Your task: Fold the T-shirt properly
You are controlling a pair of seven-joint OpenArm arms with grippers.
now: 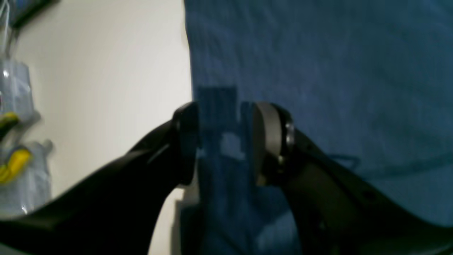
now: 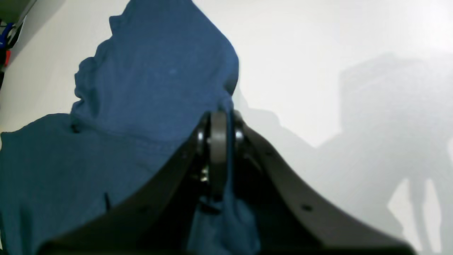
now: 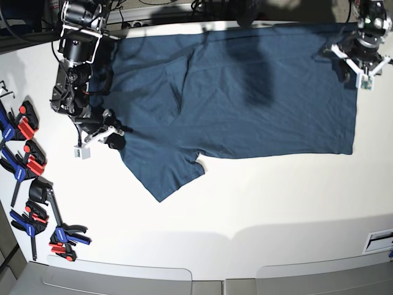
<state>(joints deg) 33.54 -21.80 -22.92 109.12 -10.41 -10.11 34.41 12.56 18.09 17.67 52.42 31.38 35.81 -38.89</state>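
White desk [image 3: 258, 209] all around, and the T-shirt [image 3: 245, 92] lies spread across its far half, hem toward the left arm's side, one sleeve [image 3: 166, 172] pointing down toward the near edge. A row of red and blue clamps [image 3: 27, 166] sits off at the desk's edge, well clear of the cloth.

Over to the right tool [image 2: 221, 141]: clenched, and the wrist view shows a pinch of blue fabric squeezed between the pads, with cloth bunching up behind it. In the base view that grip sits at the shirt's edge, close to where the sleeve meets the body. Good bite, it seems.

Now the left tool [image 1: 226, 138]: pads spread apart, hovering well above the shirt's side edge, no cloth between them yet. That one has yet to come down and bite.

How to play this? My read: get the left tool shut on that edge before anything lifts, taking every layer, not just the top one. Then raise both together, keep the span between them taut and level, and carry the fold across evenly. The risk is one side leading, which would drag the shirt askew and wrinkle the body.
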